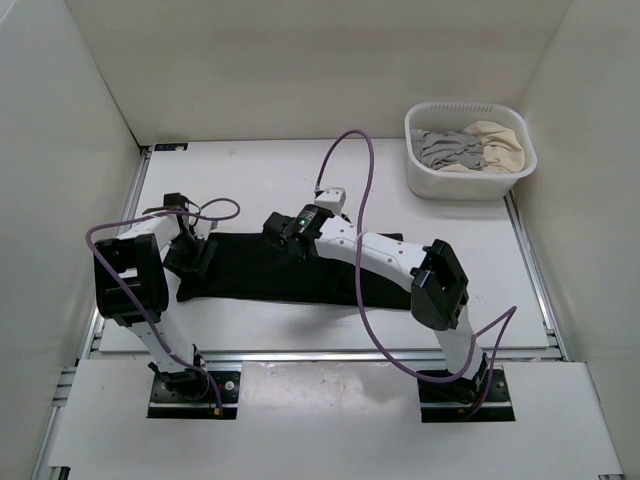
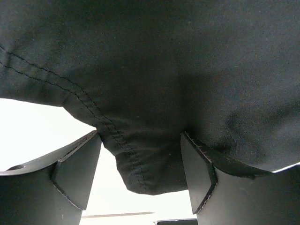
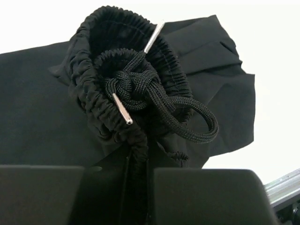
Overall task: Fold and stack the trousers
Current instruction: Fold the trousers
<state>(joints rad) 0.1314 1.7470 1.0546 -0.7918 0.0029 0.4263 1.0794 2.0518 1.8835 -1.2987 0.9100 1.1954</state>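
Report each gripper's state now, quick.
Left gripper: jaws open, a hem fold of the black trousers between them.
Right gripper: shut on the trousers' bunched waistband.

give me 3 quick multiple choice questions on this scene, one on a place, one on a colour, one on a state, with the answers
1. Where does the white basket stand?
A. at the far right of the table
B. at the near left corner
C. between the arm bases

2. What colour are the trousers?
A. beige
B. black
C. grey

3. How is the right pincer?
A. open over the basket
B. open, clear of all cloth
C. shut on the trousers' waistband

Answers: 1 A, the top view shows it at the far right; 2 B, they are plain black in every view; 3 C, its wrist view shows the fingers closed with the gathered waistband between them.
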